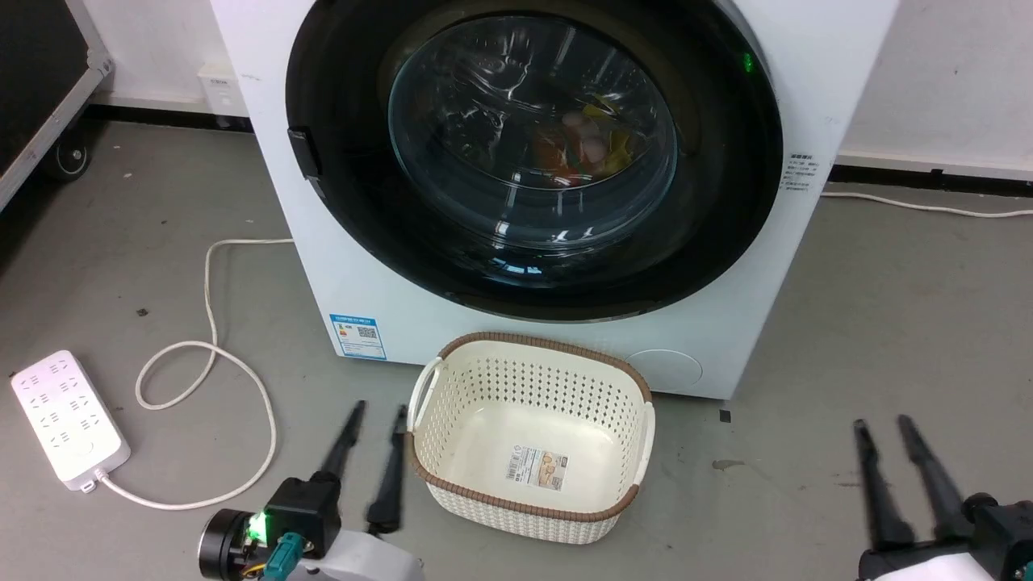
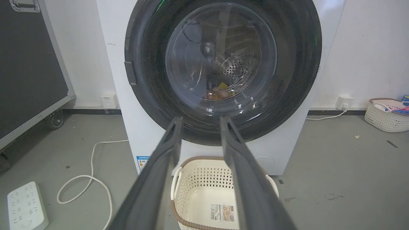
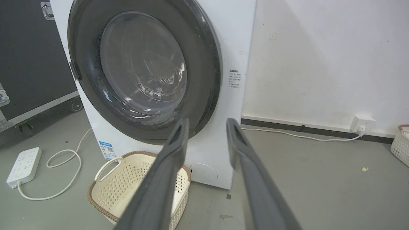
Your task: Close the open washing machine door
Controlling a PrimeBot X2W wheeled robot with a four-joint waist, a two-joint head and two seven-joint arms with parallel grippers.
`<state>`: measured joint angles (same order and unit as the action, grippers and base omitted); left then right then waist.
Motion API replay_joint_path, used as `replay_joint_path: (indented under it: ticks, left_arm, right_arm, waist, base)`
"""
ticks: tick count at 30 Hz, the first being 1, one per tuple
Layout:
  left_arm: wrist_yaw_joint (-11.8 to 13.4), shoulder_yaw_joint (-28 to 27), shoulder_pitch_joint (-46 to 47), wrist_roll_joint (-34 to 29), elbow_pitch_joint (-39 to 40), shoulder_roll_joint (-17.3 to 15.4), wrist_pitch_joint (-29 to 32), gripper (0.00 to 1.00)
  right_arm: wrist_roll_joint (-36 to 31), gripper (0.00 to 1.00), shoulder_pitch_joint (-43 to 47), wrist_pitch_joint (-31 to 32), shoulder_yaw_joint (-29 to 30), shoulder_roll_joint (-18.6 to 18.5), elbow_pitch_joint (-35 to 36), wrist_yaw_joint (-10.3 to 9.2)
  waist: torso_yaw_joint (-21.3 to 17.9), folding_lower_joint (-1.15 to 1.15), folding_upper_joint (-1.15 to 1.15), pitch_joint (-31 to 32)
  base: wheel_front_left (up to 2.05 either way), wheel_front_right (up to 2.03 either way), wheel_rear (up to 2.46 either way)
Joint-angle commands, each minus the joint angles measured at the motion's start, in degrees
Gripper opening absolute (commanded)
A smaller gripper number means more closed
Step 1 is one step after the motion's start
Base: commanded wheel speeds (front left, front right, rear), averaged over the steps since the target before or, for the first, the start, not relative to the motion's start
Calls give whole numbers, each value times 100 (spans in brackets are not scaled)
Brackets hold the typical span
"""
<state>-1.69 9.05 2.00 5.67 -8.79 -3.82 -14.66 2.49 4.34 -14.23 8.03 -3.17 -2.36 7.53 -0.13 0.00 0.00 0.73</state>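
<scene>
Head view: washing machine door [image 1: 533, 153] closed

Grey floor [image 1: 888, 307] all round, scuffed and evenly lit. White wall [image 3: 319, 57] behind with a black skirting strip [image 3: 278, 125] — and a black wheeled case [image 2: 28, 64] at the left.

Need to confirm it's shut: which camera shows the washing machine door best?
Left wrist view: washing machine door square-on, nearly whole rim in frame. Head view crops its top; right wrist view sees it obliquely.
</scene>
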Motion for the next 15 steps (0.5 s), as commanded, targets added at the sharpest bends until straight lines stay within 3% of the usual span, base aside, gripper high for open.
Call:
replay_joint_path:
  ticks: [1,15]
  left_arm:
    - [0,-3,0,0,1,1,1,0]
    - [17,-95,-20,-58,90,10,150,0]
  right_arm:
    - [0,0,-1,1,-1,0,0,0]
    - [-25,0,-45,146,-83,3,24,0]
  waist:
    - [0,0,0,0]
    - [1,0,0,-7]
  base:
    - [0,0,0]
    - [0,0,0]
